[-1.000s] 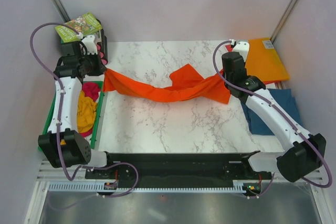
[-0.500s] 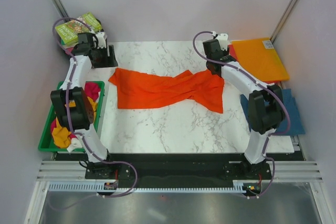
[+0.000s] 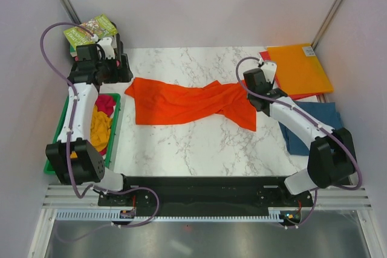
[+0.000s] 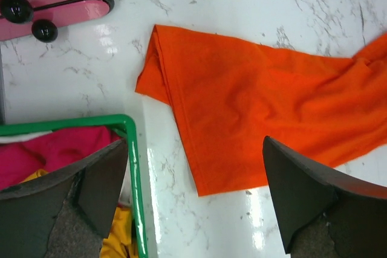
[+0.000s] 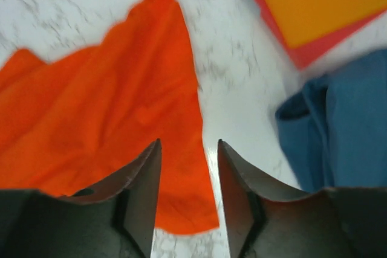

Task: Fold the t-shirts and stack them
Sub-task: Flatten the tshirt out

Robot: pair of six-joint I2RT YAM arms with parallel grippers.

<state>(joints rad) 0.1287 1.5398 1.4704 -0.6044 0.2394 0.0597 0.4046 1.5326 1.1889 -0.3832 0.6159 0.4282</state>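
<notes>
Marble, white with grey lines, is the table point(image 3: 193, 149), and it fills the middle of the top view. Across its upper part lies the orange t-shirt point(image 3: 181, 104), stretched from left to right. It is flat on the left but bunched and twisted in the middle. At the right edge lies the blue t-shirt point(image 3: 329, 116), partly under my right arm. Above it, in the upper right, is the stiff orange folder point(image 3: 299, 67), with a red folder point(image 5: 297, 58) peeking out beneath. At the left edge is the green bin point(image 3: 113, 134), with a yellow t-shirt point(image 3: 100, 128) and a pink t-shirt point(image 3: 106, 104) inside.

My left gripper point(image 4: 193, 149) hangs over the left end of the orange t-shirt, near the bin's corner. Its fingers are spread very wide, with nothing between them. My right gripper point(image 5: 188, 144) hangs over the right end of the orange t-shirt. Its fingers are apart with a small gap and hold nothing. The cloth is down on the table below them.

I think this is the laying-out step: the orange t-shirt is on the table and not folded yet. Next I should smooth the twisted middle, then pinch one edge with both grippers and bring it over. I need to grab the corners neatly, or the cloth may bunch up.
</notes>
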